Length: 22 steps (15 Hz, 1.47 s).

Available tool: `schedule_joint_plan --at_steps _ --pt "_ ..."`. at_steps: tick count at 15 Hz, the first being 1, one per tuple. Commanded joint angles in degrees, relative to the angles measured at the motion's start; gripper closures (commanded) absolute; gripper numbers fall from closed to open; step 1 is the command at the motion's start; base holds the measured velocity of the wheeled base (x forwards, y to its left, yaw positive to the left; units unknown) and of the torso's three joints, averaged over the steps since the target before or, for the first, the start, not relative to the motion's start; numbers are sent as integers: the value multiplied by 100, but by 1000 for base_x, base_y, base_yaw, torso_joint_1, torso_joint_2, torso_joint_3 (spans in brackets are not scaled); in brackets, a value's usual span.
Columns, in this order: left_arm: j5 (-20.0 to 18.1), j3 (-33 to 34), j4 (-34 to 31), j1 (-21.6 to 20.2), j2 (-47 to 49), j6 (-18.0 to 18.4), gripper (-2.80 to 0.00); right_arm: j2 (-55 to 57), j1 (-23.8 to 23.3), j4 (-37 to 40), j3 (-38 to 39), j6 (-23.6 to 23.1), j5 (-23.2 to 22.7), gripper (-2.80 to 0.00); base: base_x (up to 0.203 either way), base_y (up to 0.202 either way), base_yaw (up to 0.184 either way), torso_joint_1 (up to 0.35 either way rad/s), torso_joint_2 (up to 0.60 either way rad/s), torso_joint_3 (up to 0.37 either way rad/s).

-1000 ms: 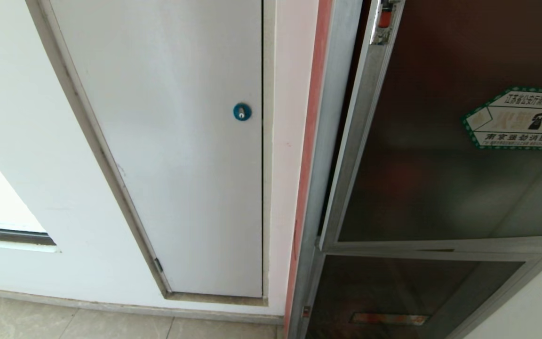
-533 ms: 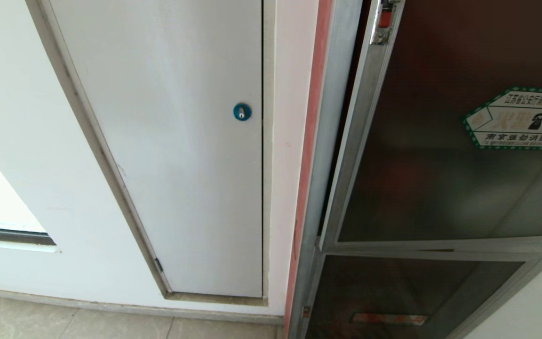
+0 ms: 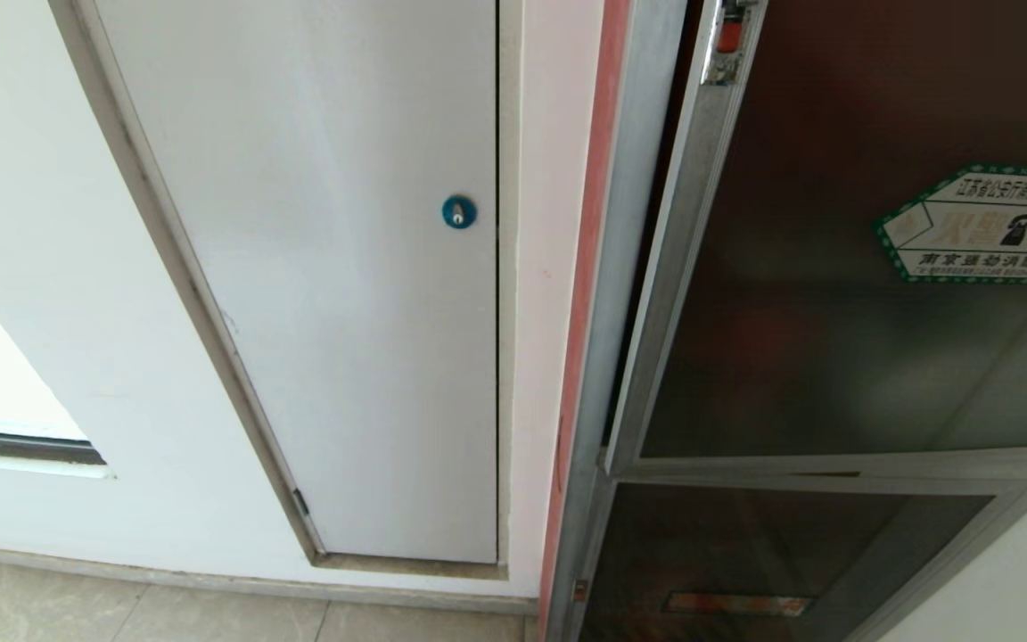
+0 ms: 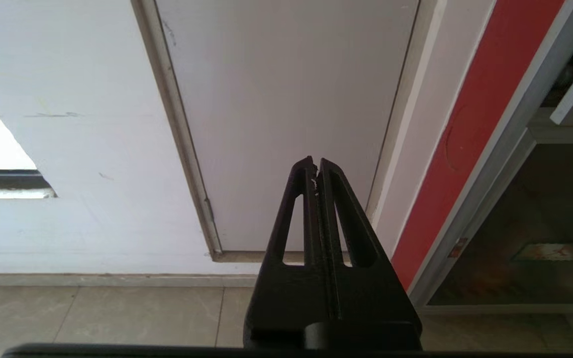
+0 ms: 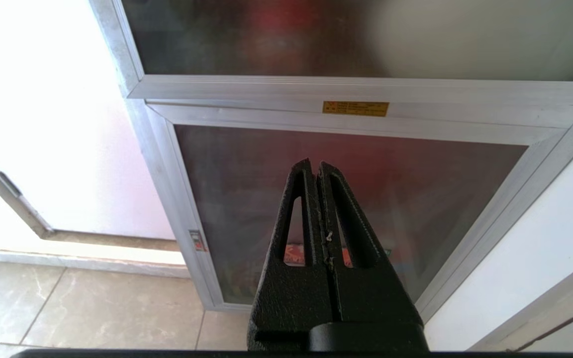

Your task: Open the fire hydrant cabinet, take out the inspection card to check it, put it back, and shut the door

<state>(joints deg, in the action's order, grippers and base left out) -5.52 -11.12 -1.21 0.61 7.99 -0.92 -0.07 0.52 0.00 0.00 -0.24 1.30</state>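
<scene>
The cabinet point(image 3: 629, 267) stands at the right of the head view, with a silver frame and a red strip along its left edge. Its door point(image 3: 834, 339) is dark tinted glass in a silver frame; it carries a green-bordered sticker point(image 3: 981, 223) and has a small red latch point(image 3: 727, 36) near the top. The door edge stands a little out from the frame, with a dark gap between them. Below it is a lower glass panel point(image 3: 745, 553). The card is not visible in any view.

To the left of the cabinet is a white panel point(image 3: 326, 267) with a round blue lock point(image 3: 458, 211).

The left gripper point(image 4: 315, 166) has its fingers pressed together, holding nothing, and points at the lower part of the white panel. The right gripper point(image 5: 315, 169) is also closed and empty, in front of the lower glass panel.
</scene>
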Motion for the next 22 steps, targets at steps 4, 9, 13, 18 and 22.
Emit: schedule_joint_plan --at_steps 4,9,13,18,22 --pt "-1042 -876 17 76 1698 -221 0 -4 4 0 0 -2 2 0 0 0 0 0 0 0" --pt "-2124 -2135 26 190 3407 -688 0 -8 2 0 0 -2 2 0 0 0 0 0 0 0" --pt "-2752 -3200 32 1273 4769 -1065 0 -9 3 0 0 -2 2 0 0 0 0 0 0 0" --pt "-2848 -3799 1296 2197 6522 -1215 0 -10 7 0 0 -2 2 0 0 0 0 0 0 0" --pt "-2858 -4780 1840 2390 8014 -1256 0 -4 8 0 0 -2 2 0 0 0 0 0 0 0"
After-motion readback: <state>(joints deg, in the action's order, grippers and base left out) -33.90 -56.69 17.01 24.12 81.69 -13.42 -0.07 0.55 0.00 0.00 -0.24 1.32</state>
